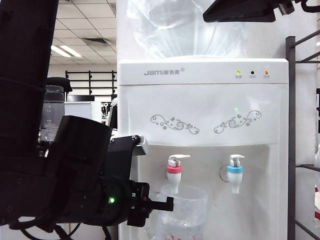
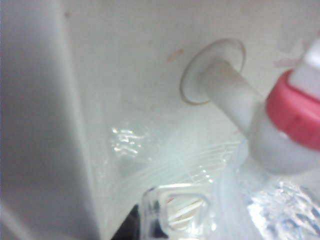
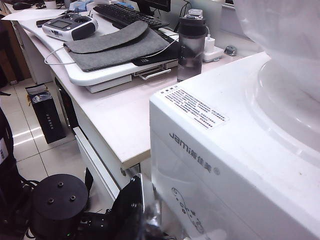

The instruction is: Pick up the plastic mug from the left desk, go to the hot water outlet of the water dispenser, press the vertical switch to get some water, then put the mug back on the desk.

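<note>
The plastic mug [image 1: 184,207] is gripped by its handle in the left gripper [image 1: 167,204], its rim just under the hot water outlet [image 1: 174,176]. The right gripper, clenched, is in view above the water dispenser [image 1: 200,120].

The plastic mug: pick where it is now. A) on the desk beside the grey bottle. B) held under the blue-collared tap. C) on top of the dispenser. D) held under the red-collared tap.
D: the left gripper holds the plastic mug with its rim just below the red-collared tap.

Left desk [image 3: 125,125] w/ grey bottle [image 3: 191,47], grey mat [image 3: 115,47], keyboard [image 3: 125,15], remote [image 3: 69,26]
</note>
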You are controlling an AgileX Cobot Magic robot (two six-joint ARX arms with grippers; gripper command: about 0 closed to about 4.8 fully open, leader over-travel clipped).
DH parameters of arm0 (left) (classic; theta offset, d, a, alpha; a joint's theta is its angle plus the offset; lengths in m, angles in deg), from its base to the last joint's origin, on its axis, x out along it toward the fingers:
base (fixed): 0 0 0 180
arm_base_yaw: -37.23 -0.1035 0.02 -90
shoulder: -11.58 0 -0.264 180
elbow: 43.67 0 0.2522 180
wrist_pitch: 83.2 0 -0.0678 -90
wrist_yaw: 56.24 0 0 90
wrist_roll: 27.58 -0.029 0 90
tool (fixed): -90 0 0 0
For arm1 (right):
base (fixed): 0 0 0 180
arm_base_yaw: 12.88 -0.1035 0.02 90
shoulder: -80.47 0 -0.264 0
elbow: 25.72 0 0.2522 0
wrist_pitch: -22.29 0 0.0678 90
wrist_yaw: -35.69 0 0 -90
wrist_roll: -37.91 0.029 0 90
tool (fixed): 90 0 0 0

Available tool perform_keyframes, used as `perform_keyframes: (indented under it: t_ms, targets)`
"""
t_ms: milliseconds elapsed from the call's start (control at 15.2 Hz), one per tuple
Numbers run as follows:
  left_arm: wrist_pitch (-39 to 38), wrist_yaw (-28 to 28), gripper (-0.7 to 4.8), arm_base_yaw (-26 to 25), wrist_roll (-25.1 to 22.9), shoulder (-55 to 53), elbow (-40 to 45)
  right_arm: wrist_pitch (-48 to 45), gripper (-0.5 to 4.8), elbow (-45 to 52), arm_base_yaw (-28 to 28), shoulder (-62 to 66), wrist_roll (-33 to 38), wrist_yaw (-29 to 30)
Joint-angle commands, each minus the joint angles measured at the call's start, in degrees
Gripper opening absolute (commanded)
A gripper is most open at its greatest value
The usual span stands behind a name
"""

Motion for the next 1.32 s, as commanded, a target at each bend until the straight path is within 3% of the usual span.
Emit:
perform_keyframes:
  t_ms: [66,395,461,593,989,1120,1318]
  targets:
    - [4.20,-2.14,-0.06,-0.52,0.00,1.09,-0.92,-0.57,-0.06,-0.24,-0.02,-0.09,-0.02,0.11]
    - [4.20,-2.12,-0.06,-0.52,0.00,1.09,-0.92,-0.59,-0.05,-0.24,-0.02,-0.09,0.00,0.11]
    - [4.17,-1.79,-0.06,-0.52,0.00,1.09,-0.87,4.50,-0.06,-0.26,-0.02,0.04,6.78,-0.11]
    - [4.17,-1.73,-0.06,-0.52,0.00,1.09,-0.90,6.27,-0.06,-0.26,-0.07,0.55,4.11,-0.31]
    - [4.13,-1.68,-0.06,-0.52,0.00,1.07,-0.83,4.20,-0.06,-0.26,-2.86,5.09,4.85,-11.50]
    - [4.15,-1.73,-0.06,-0.55,0.00,1.07,-0.83,2.69,-0.06,-0.26,-5.75,8.52,7.85,-13.27]
    - [4.15,-1.70,-0.06,-0.52,0.00,1.07,-0.83,0.63,-0.06,-0.26,-11.54,14.08,4.92,-20.70]
